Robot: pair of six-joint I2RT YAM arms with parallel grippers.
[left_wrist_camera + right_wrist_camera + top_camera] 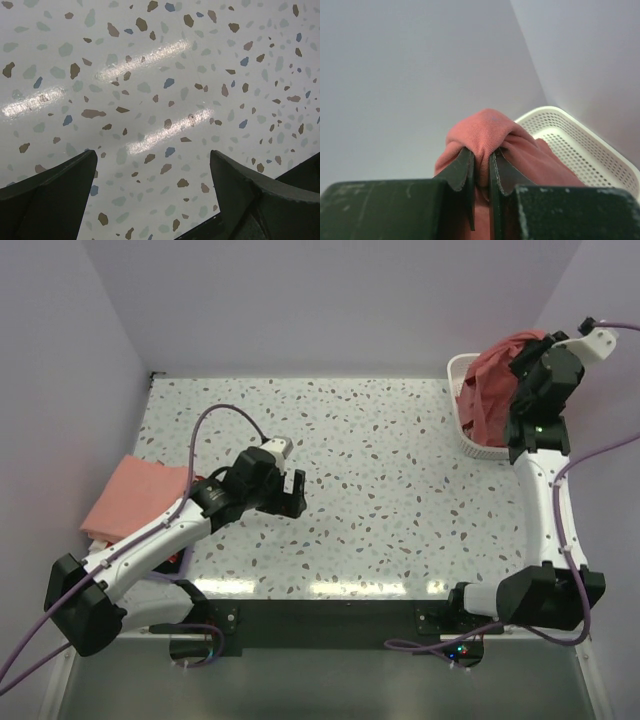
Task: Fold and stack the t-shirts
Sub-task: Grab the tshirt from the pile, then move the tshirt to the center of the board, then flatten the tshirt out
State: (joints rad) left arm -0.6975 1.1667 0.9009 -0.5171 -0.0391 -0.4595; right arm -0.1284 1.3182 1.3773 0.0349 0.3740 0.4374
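Observation:
My right gripper [520, 365] is shut on a bunched brick-red t-shirt [492, 385] and holds it up over the white lattice basket [460, 375] at the back right. In the right wrist view the red cloth [485, 135] bulges out between the closed fingers [464, 170]. A folded salmon-pink t-shirt [130, 492] lies at the table's left edge, partly under my left arm. My left gripper [293, 492] is open and empty, hovering over the bare speckled tabletop [160, 75] left of centre.
The basket [580, 145] stands in the back right corner against the lavender walls. A small dark and red thing [180, 562] peeks out under my left arm near the front edge. The table's black front rail runs between the arm bases.

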